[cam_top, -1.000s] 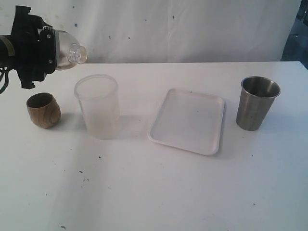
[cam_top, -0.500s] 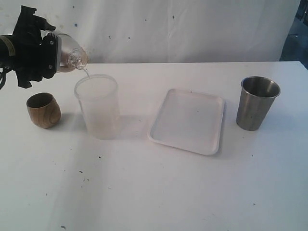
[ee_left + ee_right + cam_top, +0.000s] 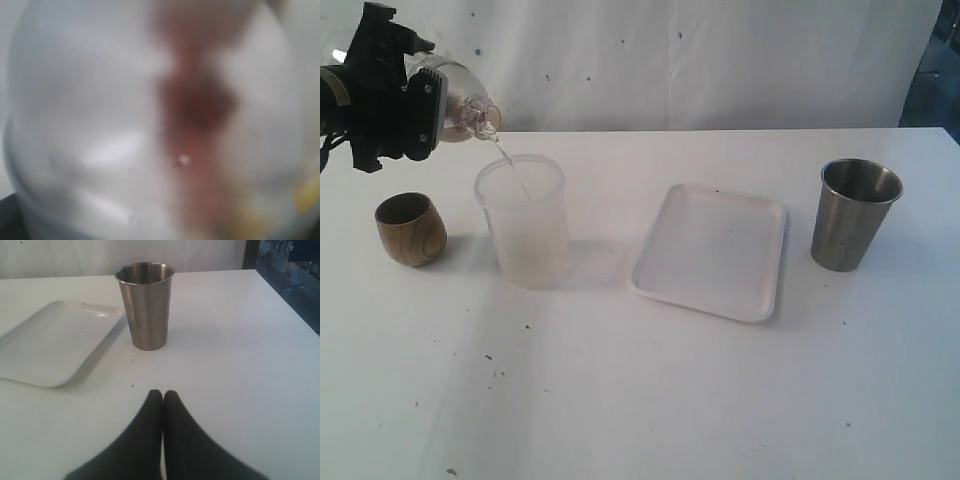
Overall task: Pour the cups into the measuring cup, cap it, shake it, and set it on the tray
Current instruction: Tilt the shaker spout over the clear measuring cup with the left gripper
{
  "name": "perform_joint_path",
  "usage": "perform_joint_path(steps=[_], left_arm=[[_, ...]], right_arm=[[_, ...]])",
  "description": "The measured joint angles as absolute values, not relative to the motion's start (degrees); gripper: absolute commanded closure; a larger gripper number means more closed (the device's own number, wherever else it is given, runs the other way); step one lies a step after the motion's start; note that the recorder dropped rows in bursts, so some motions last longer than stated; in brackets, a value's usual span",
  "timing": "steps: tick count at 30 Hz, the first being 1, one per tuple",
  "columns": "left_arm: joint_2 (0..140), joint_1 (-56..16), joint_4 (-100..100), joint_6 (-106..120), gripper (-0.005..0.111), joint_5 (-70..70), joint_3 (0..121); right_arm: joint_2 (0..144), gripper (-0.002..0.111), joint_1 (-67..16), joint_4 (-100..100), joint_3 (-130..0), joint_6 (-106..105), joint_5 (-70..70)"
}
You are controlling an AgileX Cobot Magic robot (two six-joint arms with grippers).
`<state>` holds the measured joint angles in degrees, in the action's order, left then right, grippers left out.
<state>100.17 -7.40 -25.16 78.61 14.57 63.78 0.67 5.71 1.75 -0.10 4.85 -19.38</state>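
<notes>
Tipped further than half a second ago, the left arm's load now sends a longer thread of liquid down, while everything standing on the table has kept its place. On the broad white table [image 3: 650, 400], the shallow white rectangular plastic tray [image 3: 708, 250] lies bare near the middle. The frosted translucent plastic cup [image 3: 523, 225] stands upright just to its left, and the tall tapered brushed-steel tumbler [image 3: 853, 215] stands upright near the tray's right side. The small rounded brown wooden cup [image 3: 410, 229] sits at the far left, close to the frosted cup but apart from it. Above and between those two, the left gripper [image 3: 417, 100] has its jaws spread wide around a clear plastic bottle [image 3: 460, 105], round-shouldered with a narrow open neck. The bottle is held nearly level, and its blurred body fills the left wrist view. From the neck a thin stream [image 3: 510, 165] falls inside the frosted cup's rim. The right gripper [image 3: 162, 396] hangs low over the table with its fingers pressed together on nothing, the tumbler ahead of it. No cup with a printed scale shows in any view. This looks like a filling pour, with the wooden cup and tumbler not yet handled and capping, shaking and traying all to come. Next, the neck should stay over the rim, then the bottle should be righted before it swings away, so nothing drips on the table.
</notes>
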Motion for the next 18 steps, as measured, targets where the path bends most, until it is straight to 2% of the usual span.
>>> perform_joint_path(steps=[18], left_arm=[[100.17,-7.4,-21.53,86.92,0.107,18.9,63.78]], right_arm=[[0.67,0.108,5.71,1.75,-0.1,4.85,-19.38]])
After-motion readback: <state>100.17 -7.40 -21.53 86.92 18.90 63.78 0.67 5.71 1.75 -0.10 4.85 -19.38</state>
